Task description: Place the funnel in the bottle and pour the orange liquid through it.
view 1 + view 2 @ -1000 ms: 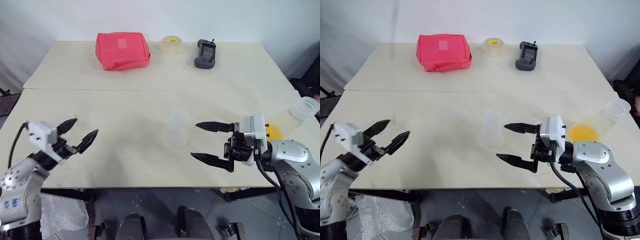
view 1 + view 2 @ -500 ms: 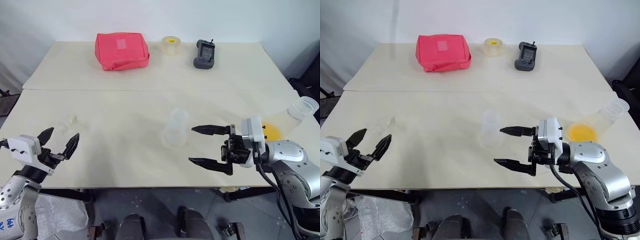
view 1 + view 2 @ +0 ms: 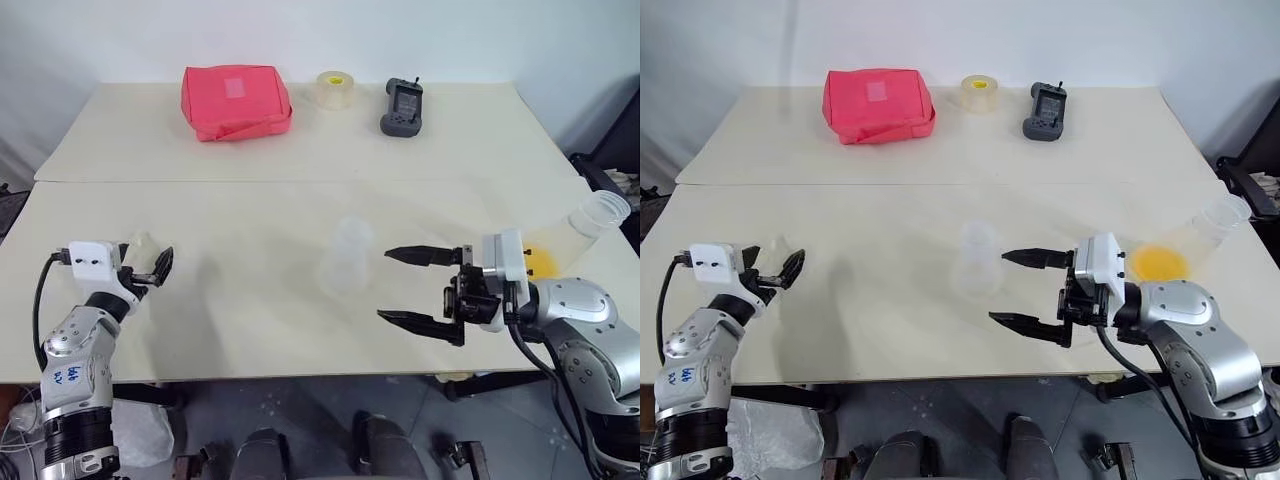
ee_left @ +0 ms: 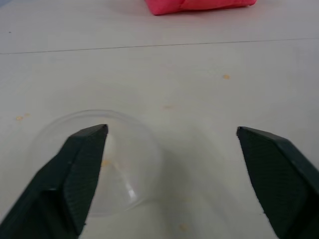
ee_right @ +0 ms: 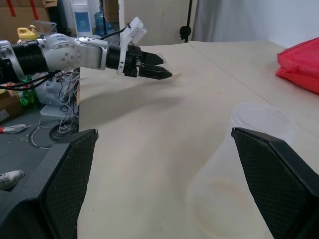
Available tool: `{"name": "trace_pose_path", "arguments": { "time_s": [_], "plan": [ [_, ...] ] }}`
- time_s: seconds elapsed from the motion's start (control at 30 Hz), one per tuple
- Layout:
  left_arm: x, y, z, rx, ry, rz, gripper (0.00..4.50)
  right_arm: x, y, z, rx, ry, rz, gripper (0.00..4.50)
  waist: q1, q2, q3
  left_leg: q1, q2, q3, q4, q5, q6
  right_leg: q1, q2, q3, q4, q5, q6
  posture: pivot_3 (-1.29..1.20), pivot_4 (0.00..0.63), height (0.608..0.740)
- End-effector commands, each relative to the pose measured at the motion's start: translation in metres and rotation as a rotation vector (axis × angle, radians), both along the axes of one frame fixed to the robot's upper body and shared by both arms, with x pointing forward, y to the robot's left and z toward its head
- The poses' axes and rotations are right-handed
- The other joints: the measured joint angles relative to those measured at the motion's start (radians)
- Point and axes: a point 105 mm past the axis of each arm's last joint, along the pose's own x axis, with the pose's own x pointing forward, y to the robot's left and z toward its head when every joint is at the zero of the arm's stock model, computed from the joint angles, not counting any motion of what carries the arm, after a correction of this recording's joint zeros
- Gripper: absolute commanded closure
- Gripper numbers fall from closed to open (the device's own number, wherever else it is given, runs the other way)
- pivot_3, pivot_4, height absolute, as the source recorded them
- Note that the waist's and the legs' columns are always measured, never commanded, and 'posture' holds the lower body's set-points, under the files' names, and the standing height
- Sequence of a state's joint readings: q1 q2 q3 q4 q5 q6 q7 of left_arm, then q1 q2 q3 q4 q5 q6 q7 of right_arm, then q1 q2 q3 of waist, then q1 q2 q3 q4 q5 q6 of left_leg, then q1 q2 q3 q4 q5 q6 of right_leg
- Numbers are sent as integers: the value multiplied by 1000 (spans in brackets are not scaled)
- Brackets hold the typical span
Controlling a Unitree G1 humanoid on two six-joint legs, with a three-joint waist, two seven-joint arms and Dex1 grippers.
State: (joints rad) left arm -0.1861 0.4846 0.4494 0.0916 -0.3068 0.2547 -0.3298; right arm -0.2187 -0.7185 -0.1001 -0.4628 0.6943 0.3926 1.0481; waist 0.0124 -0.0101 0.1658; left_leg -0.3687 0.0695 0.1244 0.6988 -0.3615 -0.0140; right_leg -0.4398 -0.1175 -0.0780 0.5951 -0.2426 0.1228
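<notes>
At the table's left edge the left gripper [image 3: 772, 274] reaches level over the pale table [image 3: 880, 330], its black fingers spread apart with nothing between them. The funnel [image 4: 94, 162] lies on the tabletop right at those fingers: in the left wrist view its clear round cup sits under one fingertip [image 4: 92, 137], off to that side of the gap rather than in the middle of it, and whether fingertip and cup touch cannot be told. Further back on the far half of the table, a red pouch [image 3: 235, 100] lies well away from everything in front. Near the middle of the table stands the bottle [image 3: 977, 260], frosted and upright, just beside the upper finger of the right gripper [image 3: 1018, 289]. That gripper points sideways toward the robot's left, jaws wide apart and empty, one finger above the other. Behind it at the back edge sit a roll of clear tape [image 3: 336, 88] and a dark handheld device [image 3: 402, 106]. At the far right a clear flask [image 3: 1200, 240] stands upright, with the orange liquid [image 3: 1159, 263] pooled in its wide lower end, behind the right wrist.
</notes>
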Motion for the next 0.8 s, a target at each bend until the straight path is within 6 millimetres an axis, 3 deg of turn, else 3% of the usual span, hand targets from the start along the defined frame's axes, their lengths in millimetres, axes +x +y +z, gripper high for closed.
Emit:
{"name": "trace_pose_path", "arguments": {
  "time_s": [0.03, 0.37, 0.7, 0.8],
  "plan": [
    [-5, 7, 10, 15, -19, 11, 1248, -4, -6, 11, -3, -60, -24, 0, 1, 0, 0, 0, 0, 0, 0, 0, 0, 0, 0, 0, 0, 0, 0, 0, 150, 740],
    [-5, 13, 15, 35, -5, -20, 4417, 0, -13, 10, -15, -67, -61, 0, 6, 0, 0, 0, 0, 0, 0, 0, 0, 0, 0, 0, 0, 0, 0, 0, 150, 740],
    [-3, 10, 21, 38, -29, -39, 4481, 1, -16, 10, -29, -72, -83, 0, 9, 0, 0, 0, 0, 0, 0, 0, 0, 0, 0, 0, 0, 0, 0, 0, 150, 740],
    [-5, -1, 31, 72, -102, -131, 4481, 2, -16, 10, -29, -71, -86, 0, 9, 0, 0, 0, 0, 0, 0, 0, 0, 0, 0, 0, 0, 0, 0, 0, 150, 740]
  ]
}}
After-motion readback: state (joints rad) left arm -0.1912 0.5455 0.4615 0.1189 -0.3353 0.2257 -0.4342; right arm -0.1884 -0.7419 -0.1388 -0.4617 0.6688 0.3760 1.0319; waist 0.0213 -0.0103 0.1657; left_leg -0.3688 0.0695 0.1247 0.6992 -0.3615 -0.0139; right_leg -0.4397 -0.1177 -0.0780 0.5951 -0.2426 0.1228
